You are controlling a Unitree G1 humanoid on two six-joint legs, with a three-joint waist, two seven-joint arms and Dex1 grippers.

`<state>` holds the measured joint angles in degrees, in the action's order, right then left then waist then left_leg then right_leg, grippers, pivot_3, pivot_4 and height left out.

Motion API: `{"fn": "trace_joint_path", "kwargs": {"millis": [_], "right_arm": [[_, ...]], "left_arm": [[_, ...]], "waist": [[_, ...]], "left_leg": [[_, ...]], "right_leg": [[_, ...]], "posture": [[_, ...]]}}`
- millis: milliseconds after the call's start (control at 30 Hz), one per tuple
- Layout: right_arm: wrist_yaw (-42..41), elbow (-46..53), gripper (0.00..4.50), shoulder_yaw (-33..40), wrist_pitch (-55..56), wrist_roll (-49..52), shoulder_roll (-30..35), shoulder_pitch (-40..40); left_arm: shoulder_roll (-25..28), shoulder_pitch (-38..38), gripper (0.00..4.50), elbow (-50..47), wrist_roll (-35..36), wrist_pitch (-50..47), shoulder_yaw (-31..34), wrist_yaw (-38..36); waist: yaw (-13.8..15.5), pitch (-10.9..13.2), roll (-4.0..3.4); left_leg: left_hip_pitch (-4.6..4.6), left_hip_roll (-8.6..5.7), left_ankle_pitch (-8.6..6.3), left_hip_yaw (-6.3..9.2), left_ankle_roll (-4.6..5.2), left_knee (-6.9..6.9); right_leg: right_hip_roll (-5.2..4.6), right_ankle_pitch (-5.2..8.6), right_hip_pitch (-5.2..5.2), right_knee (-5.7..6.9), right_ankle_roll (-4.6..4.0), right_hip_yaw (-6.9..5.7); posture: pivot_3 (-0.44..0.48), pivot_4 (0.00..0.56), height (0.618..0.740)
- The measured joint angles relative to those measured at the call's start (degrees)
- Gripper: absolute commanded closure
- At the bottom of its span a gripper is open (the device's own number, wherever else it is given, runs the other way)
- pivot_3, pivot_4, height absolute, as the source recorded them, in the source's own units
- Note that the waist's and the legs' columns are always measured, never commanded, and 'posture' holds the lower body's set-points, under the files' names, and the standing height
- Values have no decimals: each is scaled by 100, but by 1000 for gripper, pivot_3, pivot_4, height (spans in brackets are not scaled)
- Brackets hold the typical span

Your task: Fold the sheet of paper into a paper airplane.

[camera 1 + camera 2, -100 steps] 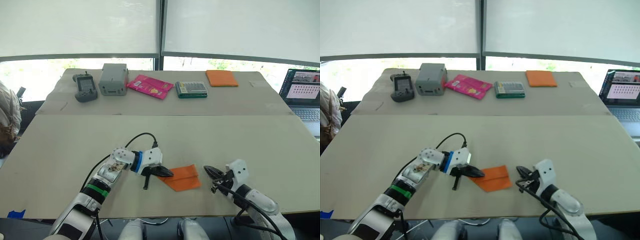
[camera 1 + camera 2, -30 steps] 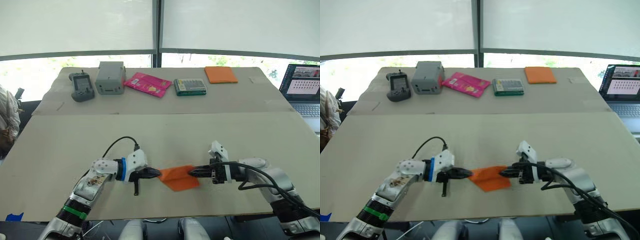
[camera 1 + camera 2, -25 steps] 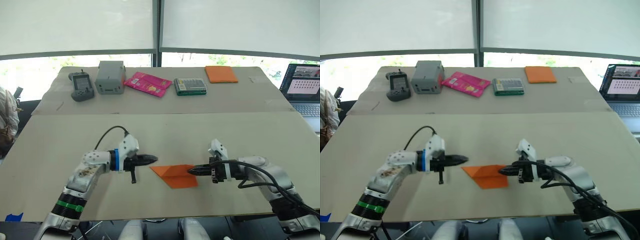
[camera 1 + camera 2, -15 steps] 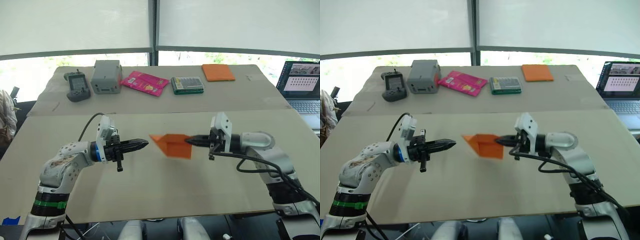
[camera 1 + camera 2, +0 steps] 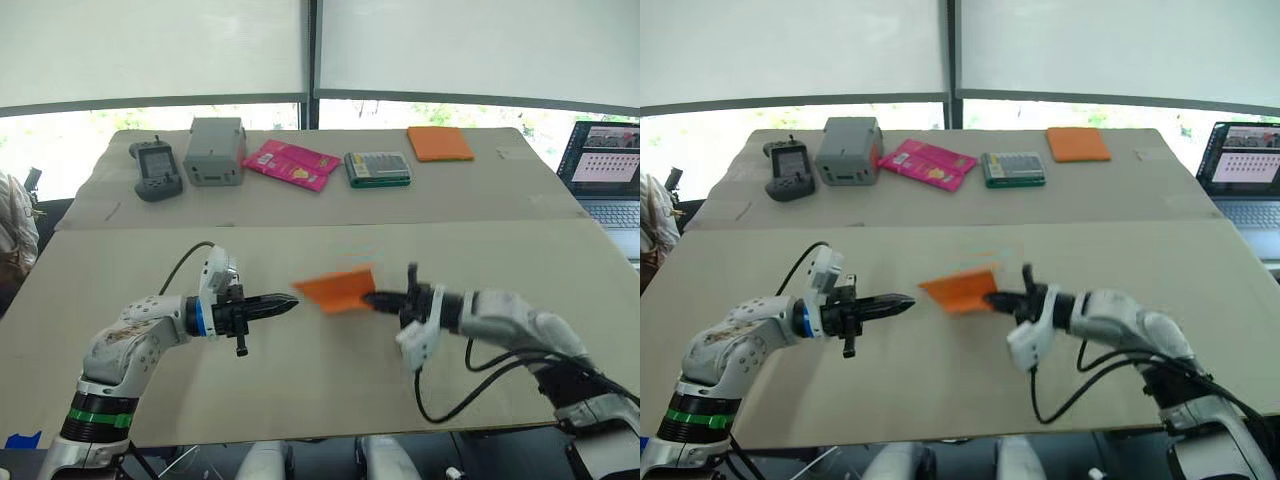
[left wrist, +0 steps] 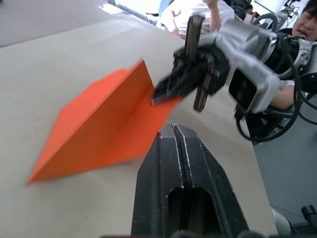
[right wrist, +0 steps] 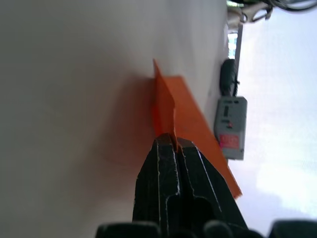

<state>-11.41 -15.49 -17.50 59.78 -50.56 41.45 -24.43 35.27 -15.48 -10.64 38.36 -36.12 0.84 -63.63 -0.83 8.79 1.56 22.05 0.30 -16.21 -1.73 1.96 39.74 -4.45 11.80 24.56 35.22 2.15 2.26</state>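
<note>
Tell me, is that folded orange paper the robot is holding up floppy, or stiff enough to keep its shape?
Probably fairly stiff for paper: the paper airplane juts out flat from the right gripper, which pinches only one end. It is likely very light, as that small pinch carries it. It could slip or crumple easily, being thin.

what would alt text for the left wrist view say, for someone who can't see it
A folded orange paper airplane is held above a beige table, pinched at one end by the right gripper. In the foreground the left gripper points at it with its black fingers closed together, apart from the paper.
</note>
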Motion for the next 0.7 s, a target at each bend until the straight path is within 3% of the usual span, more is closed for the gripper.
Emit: {"fn": "trace_joint_path", "kwargs": {"millis": [33, 200, 333, 467, 567, 633, 700], "right_arm": [[436, -47, 4476, -9, 85, -265, 55, -28], [1495, -421, 2887, -46, 453, -709, 517, -2], [1667, -353, 1449, 0, 665, -572, 833, 9], [1537, -39, 98, 259, 727, 188, 1115, -44], [1070, 18, 39, 301, 515, 916, 1177, -286], [275, -125, 39, 170, -23, 1846, 1088, -508], [-661, -186, 611, 9, -749, 2966, 926, -620]], "left_arm": [[-2, -20, 4500, 15, -2, 0, -24, 1], [43, -2, 4500, 25, -7, 14, -72, -39], [100, 53, 4500, 31, -37, 82, -71, -56], [216, 135, 4500, 37, -253, 171, -135, -125], [200, 191, 4500, 77, -541, 401, -292, -98], [-90, 95, 4500, 258, -796, 611, -442, 116], [-289, -15, 4500, 378, -1037, 795, -608, 294]], "waist": [[-18, 0, 1], [-12, 4, 7], [-23, 5, 7], [-55, 5, 8], [-70, 6, 9], [-65, 8, 13], [-41, 16, 29]], "left_leg": [[-7, 0, 1, -2, -2, 1], [-25, -1, 1, -1, 1, 1], [-23, 2, -2, -2, 6, 1], [-25, 9, -3, -3, 9, -1], [-28, 13, -3, -3, 9, 0], [-33, 12, -3, -2, 10, 2], [-32, 16, -3, 0, 11, 4]], "right_leg": [[1, -1, -5, 3, -1, 5], [3, 0, -25, -3, -3, 7], [4, 0, -24, -6, -1, 9], [7, 0, -25, -4, -1, 11], [8, -1, -30, -7, -2, 10], [6, -2, -41, -9, -3, 9], [7, -5, -43, -11, -4, 6]], "posture": [[0, 150, 740], [0, 150, 740], [0, 150, 740], [0, 150, 740], [0, 150, 740], [0, 150, 740], [0, 150, 740]]}}
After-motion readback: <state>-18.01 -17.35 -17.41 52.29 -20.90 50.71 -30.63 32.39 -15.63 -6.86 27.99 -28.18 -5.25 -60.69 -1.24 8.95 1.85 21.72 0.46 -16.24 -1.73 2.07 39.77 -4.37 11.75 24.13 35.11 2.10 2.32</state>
